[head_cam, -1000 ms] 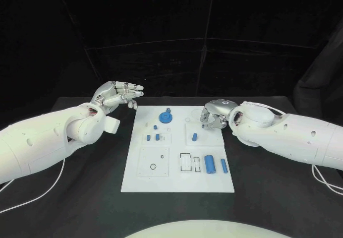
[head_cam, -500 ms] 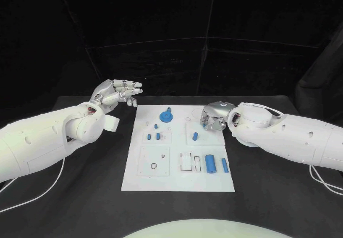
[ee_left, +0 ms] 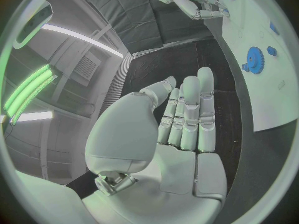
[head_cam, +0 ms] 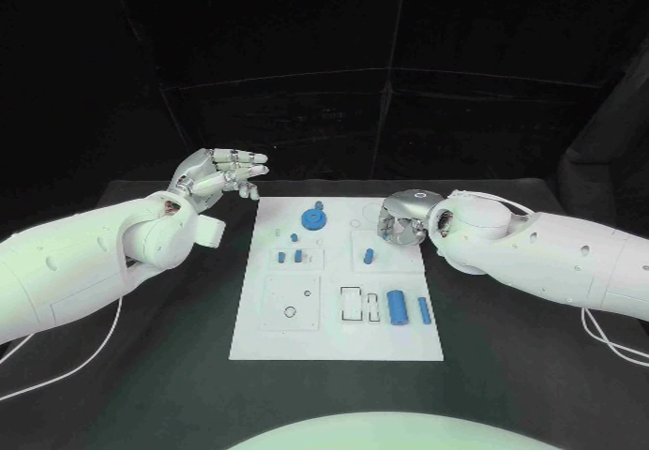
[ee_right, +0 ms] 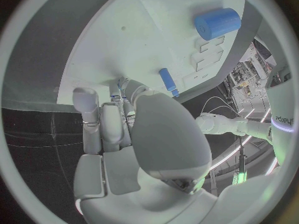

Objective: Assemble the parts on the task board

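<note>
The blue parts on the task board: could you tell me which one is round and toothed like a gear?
The blue gear at the far end of the task board, towards the left hand. It is a flat disc; the other blue parts are small pegs or cylinders.

The left hand [head_cam: 217, 174] is held raised, empty, fingers apart; the right hand [head_cam: 401, 221] is angled downward, fingers curled.

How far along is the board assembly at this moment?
Early. The blue gear seems seated on the task board. The right robot hand reaches down at the board's far right; whether it holds a part is unclear. The left robot hand is raised, empty. Large cylinder lies loose.
</note>
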Motion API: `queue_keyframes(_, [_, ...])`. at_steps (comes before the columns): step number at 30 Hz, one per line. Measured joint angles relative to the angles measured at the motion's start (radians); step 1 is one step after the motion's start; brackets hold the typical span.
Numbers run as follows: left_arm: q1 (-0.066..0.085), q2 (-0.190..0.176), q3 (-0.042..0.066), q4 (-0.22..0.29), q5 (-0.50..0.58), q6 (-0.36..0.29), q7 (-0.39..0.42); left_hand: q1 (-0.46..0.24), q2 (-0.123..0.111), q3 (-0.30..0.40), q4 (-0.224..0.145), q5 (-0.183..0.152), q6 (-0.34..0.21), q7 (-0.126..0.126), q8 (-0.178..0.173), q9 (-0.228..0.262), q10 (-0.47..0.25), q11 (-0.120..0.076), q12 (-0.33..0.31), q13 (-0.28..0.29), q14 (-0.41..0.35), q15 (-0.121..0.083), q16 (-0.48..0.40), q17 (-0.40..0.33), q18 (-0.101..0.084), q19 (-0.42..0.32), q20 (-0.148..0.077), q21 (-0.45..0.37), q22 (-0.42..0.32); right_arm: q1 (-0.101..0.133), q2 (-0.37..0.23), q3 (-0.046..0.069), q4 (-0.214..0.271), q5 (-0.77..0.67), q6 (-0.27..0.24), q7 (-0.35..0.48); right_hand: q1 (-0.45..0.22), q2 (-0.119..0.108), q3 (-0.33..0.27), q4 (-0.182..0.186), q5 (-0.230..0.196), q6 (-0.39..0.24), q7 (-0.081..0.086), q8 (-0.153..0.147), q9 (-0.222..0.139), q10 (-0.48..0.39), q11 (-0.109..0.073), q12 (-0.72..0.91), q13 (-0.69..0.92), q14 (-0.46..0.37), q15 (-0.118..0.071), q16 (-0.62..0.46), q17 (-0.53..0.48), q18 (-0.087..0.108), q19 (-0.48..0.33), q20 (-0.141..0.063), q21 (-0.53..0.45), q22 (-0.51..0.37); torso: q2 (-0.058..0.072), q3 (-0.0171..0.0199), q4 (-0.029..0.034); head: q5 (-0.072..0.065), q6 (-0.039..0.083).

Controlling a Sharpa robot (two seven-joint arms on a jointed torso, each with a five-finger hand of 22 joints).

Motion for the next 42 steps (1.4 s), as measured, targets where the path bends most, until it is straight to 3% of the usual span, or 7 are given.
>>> queue_keyframes(2, [0.000,0.000,0.000,-0.002,0.000,0.000,0.000,0.000,0.000,0.000,0.000,0.000,0.000,0.000,0.004,0.000,0.000,0.000,0.000,0.000,0.000,0.000,0.000,-0.001,0.000,0.000,0.000,0.000,-0.001,-0.001,0.000,-0.001,0.001,0.000,-0.006,-0.001,0.000,0.000,0.018,-0.011,-0.002,0.000,0.000,0.001,0.000,0.000,0.000,0.000,0.000,0.000,0.000,0.000,-0.003,-0.016,0.007,0.000,0.007,0.012,0.000,0.0000,0.0000,-0.001,0.000])
queue_keyframes(11, [0.000,-0.001,0.000,-0.004,0.001,0.001,0.000,0.000,0.000,0.000,0.000,0.000,0.000,0.000,0.004,0.000,-0.002,0.002,0.000,0.001,0.000,0.000,0.000,-0.001,0.000,0.000,0.000,-0.001,-0.001,-0.005,-0.030,-0.003,0.039,0.001,-0.057,-0.006,-0.040,-0.010,0.095,-0.059,-0.006,0.004,0.004,-0.006,0.000,0.004,0.003,-0.006,-0.006,0.000,0.000,0.000,-0.013,-0.015,0.012,0.001,0.031,0.042,-0.001,-0.0002,0.0004,-0.002,-0.001])
queue_keyframes(22, [0.000,-0.004,0.000,-0.004,0.002,0.001,0.000,0.000,0.000,0.000,-0.006,0.000,0.000,0.000,0.004,0.000,-0.004,0.004,0.006,0.001,-0.004,-0.004,0.000,-0.003,0.000,0.000,0.000,-0.004,-0.001,-0.004,-0.105,0.000,0.151,0.016,-0.136,-0.007,-0.051,-0.017,0.113,-0.072,-0.006,0.004,0.004,-0.006,0.000,0.007,0.004,-0.008,-0.008,0.000,0.000,0.004,-0.014,-0.015,0.019,0.002,0.041,0.063,-0.002,-0.0014,0.0000,-0.005,0.002])
queue_keyframes(26, [0.000,-0.005,0.000,-0.002,0.002,0.001,0.000,0.004,0.004,0.000,-0.006,0.000,0.000,0.000,0.008,0.000,-0.004,0.004,0.006,0.001,-0.004,-0.004,0.000,-0.003,0.000,0.000,0.000,-0.004,-0.001,-0.004,-0.123,0.009,0.202,0.026,-0.156,-0.007,-0.056,-0.021,0.117,-0.075,-0.006,0.007,0.000,-0.010,-0.001,0.009,0.005,-0.008,-0.009,0.000,0.000,0.004,-0.014,-0.015,0.019,0.002,0.047,0.072,-0.002,-0.0017,0.0000,-0.004,0.002])
queue_keyframes(35, [0.000,-0.002,0.000,0.005,0.002,0.001,0.000,0.004,0.004,0.000,-0.006,0.000,0.000,0.000,0.008,0.000,-0.004,0.004,0.006,0.001,-0.004,-0.004,0.000,-0.004,0.000,0.000,0.000,-0.004,-0.001,-0.003,-0.089,0.015,0.279,0.039,-0.179,-0.006,-0.056,-0.021,0.120,-0.078,-0.006,0.009,0.002,-0.010,-0.001,0.009,0.005,-0.008,-0.011,0.000,0.000,0.004,-0.013,-0.015,0.019,0.002,0.051,0.075,-0.001,-0.0017,0.0021,0.015,-0.001])
queue_keyframes(42, [0.000,0.003,0.000,0.014,0.003,0.002,0.000,0.004,0.004,0.000,-0.006,0.000,0.000,0.000,0.008,0.000,-0.004,0.004,0.006,0.001,-0.004,-0.004,0.000,-0.004,0.000,0.000,0.000,-0.004,-0.001,-0.003,-0.019,0.016,0.283,0.044,-0.173,-0.002,-0.073,-0.024,0.122,-0.081,-0.002,0.010,0.003,-0.011,-0.002,0.013,0.002,-0.008,-0.011,0.000,0.000,0.004,-0.016,-0.015,0.019,0.002,0.052,0.076,-0.001,-0.0025,0.0024,0.038,-0.011])
